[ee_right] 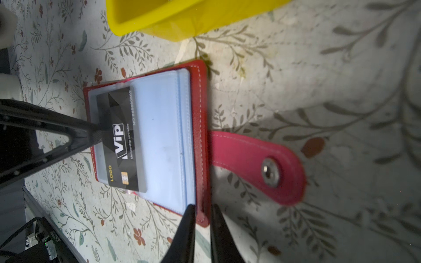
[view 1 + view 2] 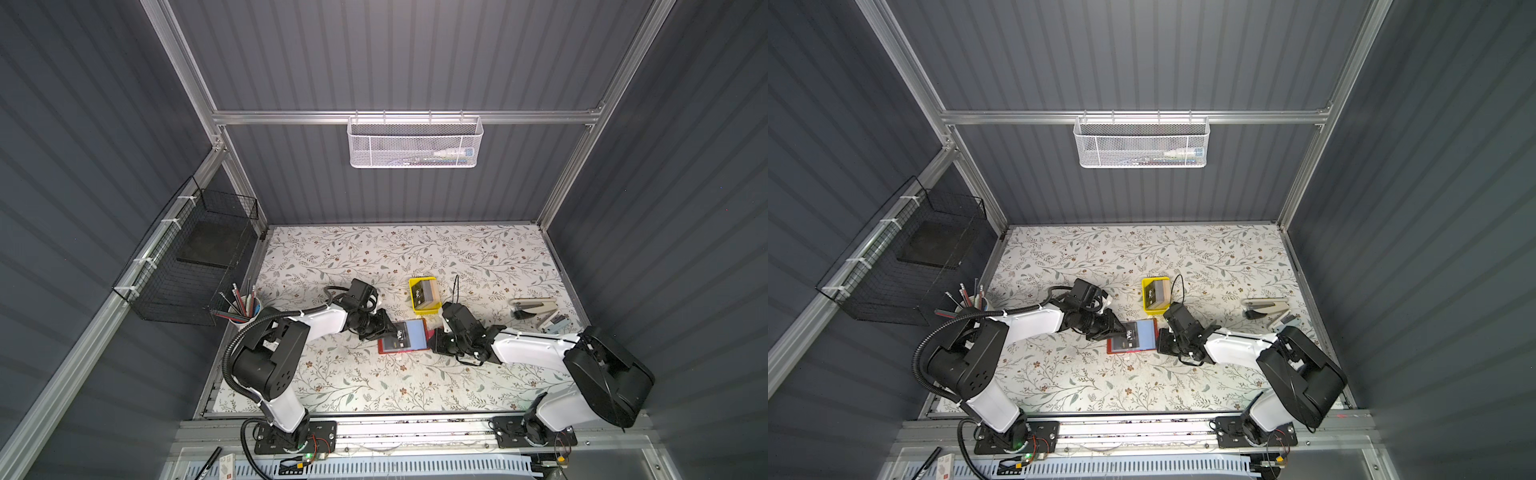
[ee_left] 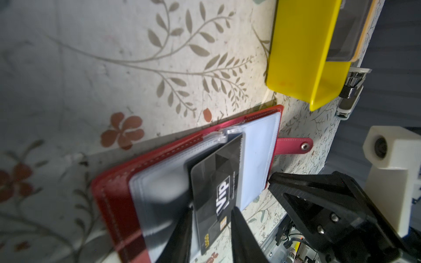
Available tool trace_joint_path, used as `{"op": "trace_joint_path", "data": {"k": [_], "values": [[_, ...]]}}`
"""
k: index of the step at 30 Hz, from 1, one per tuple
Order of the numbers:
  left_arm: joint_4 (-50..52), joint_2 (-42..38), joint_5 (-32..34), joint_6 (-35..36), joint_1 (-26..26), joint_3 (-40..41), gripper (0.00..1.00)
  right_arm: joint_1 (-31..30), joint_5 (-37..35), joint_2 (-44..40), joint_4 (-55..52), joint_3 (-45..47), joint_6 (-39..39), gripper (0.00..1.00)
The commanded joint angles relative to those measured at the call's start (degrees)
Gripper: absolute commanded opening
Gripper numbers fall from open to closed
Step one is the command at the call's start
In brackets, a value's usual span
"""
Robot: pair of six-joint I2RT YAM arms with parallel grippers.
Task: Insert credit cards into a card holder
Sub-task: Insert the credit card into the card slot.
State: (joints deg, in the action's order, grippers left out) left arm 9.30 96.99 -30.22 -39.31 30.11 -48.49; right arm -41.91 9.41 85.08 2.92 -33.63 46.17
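Bare floral table point(image 2: 374, 386) lies open on the near side and across the far half. At the centre the card holder point(image 2: 412, 334) is boxed in: left gripper point(image 2: 392, 330) at its left edge, right gripper point(image 2: 432, 340) at its right edge, yellow tray point(image 2: 426, 311) just beyond it. A stapler point(image 2: 534, 308) sits far right and a pencil cup point(image 2: 245, 313) sits left.

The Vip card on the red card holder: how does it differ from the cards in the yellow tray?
The Vip card lies alone on the open card holder; the tray cards sit packed in the yellow tray. The Vip card is black; the tray cards include a tan one. Both are thin rectangles.
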Motion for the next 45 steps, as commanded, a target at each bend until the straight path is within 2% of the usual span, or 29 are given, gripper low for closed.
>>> {"op": "trace_joint_path", "data": {"k": [1,14,29,37,45], "values": [[4.59,0.39,2.52,1.69,0.87,-0.08,0.31,0.55,-0.57,-0.74,-1.7,-1.65,-0.8,0.17],[2.69,1.04,3.19,0.99,2.19,0.12,0.31,2.19,1.29,2.93,-2.65,-5.53,-2.23,0.18],[-0.37,0.35,4.49,2.66,3.08,1.18,0.3,2.25,-0.86,5.0,-2.63,-5.31,-1.26,0.15],[-3.54,0.92,4.22,0.86,4.11,1.48,0.3,2.11,-1.42,6.14,-2.96,-5.35,-1.26,0.18],[-7.59,2.12,3.51,-1.21,5.6,1.64,0.29,2.09,-1.32,6.24,-3.61,-5.32,-0.97,0.14]]}}
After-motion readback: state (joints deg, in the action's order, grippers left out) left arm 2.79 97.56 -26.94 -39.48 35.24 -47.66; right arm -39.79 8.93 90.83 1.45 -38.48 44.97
